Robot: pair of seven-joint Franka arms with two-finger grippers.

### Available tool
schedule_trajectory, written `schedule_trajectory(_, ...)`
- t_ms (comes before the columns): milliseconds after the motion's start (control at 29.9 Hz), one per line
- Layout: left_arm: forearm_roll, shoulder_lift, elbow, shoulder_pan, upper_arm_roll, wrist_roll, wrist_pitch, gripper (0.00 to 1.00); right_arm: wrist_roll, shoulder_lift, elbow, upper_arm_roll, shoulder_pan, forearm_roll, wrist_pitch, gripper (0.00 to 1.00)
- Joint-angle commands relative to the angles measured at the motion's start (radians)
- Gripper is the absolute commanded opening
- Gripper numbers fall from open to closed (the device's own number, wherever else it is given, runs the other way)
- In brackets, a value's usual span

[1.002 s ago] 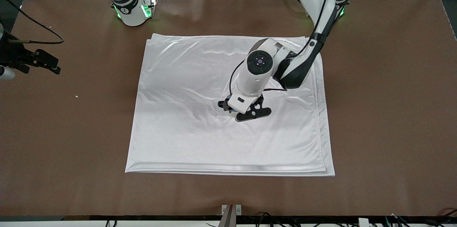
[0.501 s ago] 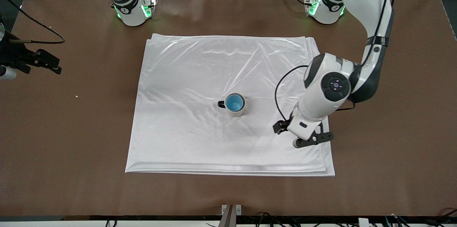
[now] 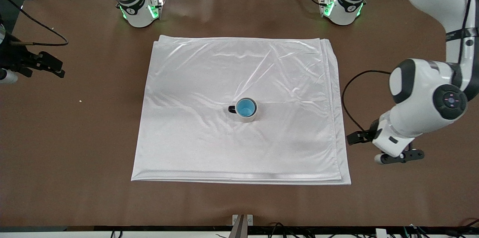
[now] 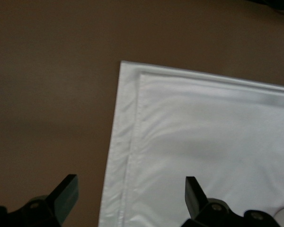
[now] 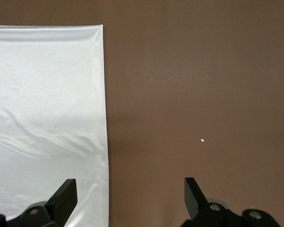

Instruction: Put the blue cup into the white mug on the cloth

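The blue cup [image 3: 245,107] sits inside the white mug [image 3: 248,117], whose black handle [image 3: 232,109] points toward the right arm's end. The mug stands upright near the middle of the cloth [image 3: 209,81]. My left gripper [image 3: 396,155] is open and empty over the bare table, just off the cloth's edge at the left arm's end. In the left wrist view its gripper [image 4: 131,196] is over a corner of the cloth [image 4: 208,142]. My right gripper [image 3: 33,64] waits open and empty over the table at the right arm's end. In the right wrist view [image 5: 129,189] it is beside the cloth's edge [image 5: 47,104].
The brown table [image 3: 393,200] surrounds the cloth. A small white speck [image 3: 80,100] lies on it near the right arm's end and shows in the right wrist view [image 5: 202,140]. Both arm bases [image 3: 140,9] [image 3: 342,4] stand farthest from the front camera.
My left gripper was down over the mug; it has let go and swung off the cloth toward the left arm's end. The blue cup now shows inside the mug. The right arm has not moved.
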Motion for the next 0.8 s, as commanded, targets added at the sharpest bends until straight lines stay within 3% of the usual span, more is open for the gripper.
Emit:
schedule_trajectory(0,-0.001,-0.048,-0.036,0.016,-0.013,0.037,-0.067,1.00,0.019,0.014,0.025,0.000,0.000,0.006,-0.015,1.00)
schedule_trajectory(768,-0.008,-0.352,-0.386,0.080,-0.016,0.083,-0.016,1.00,0.016,0.014,0.025,-0.003,-0.001,0.006,-0.012,1.00)
